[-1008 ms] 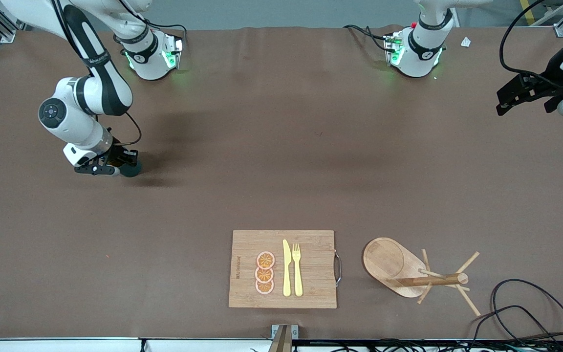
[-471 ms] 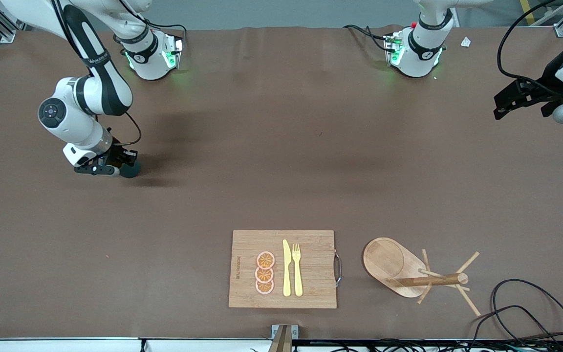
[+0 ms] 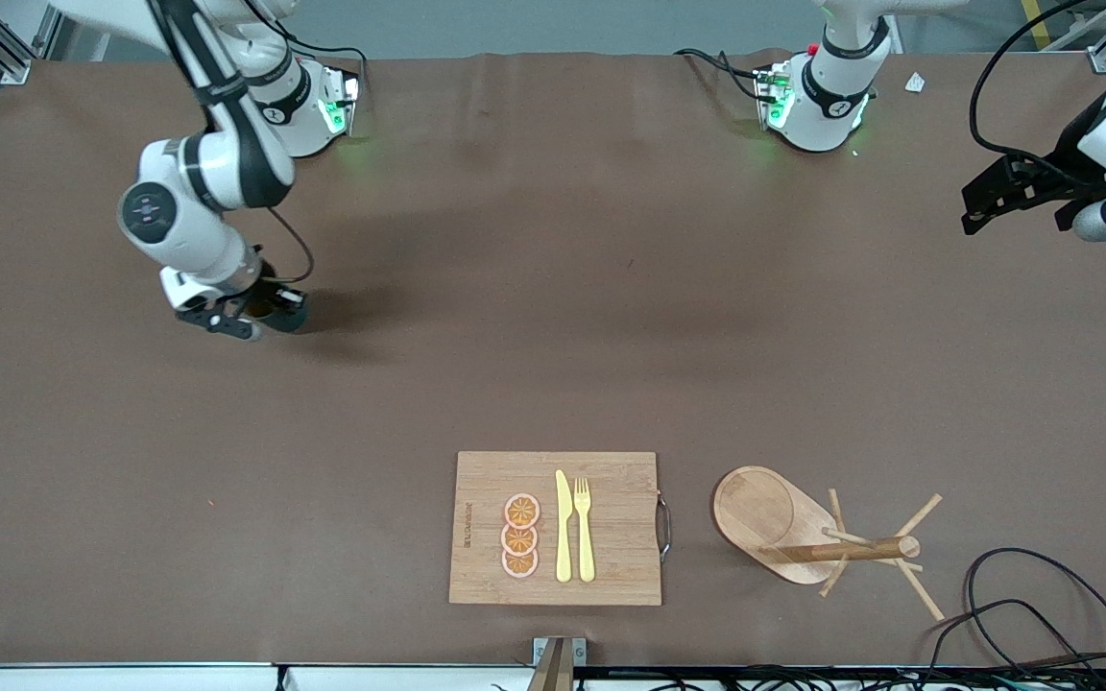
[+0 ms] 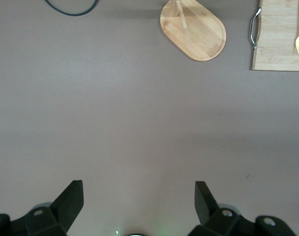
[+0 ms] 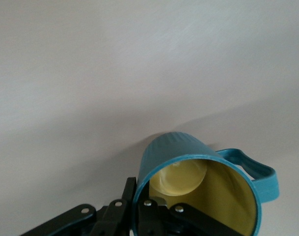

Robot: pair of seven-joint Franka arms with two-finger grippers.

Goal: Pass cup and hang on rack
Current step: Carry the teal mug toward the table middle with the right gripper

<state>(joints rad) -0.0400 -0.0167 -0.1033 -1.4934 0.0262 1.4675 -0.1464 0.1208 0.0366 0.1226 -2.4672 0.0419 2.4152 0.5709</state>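
My right gripper (image 3: 260,312) pinches the rim of the cup (image 5: 198,187), fingers clamped on its wall, over the table (image 3: 553,317) at the right arm's end. My left gripper (image 4: 138,196) waits with jaws wide; the rack (image 3: 803,533) lies well apart from both

The cup (image 5: 188,167) is ribbed teal outside, pale yellow inside. On the tan bamboo cutting board (image 3: 611,537) lie a yellow knife (image 3: 564,528), a yellow fork (image 3: 584,528) and orange slices (image 3: 520,536) rimmed pink. The rack (image 3: 783,523) beside the board is light wood. The table (image 3: 553,336) is brown.
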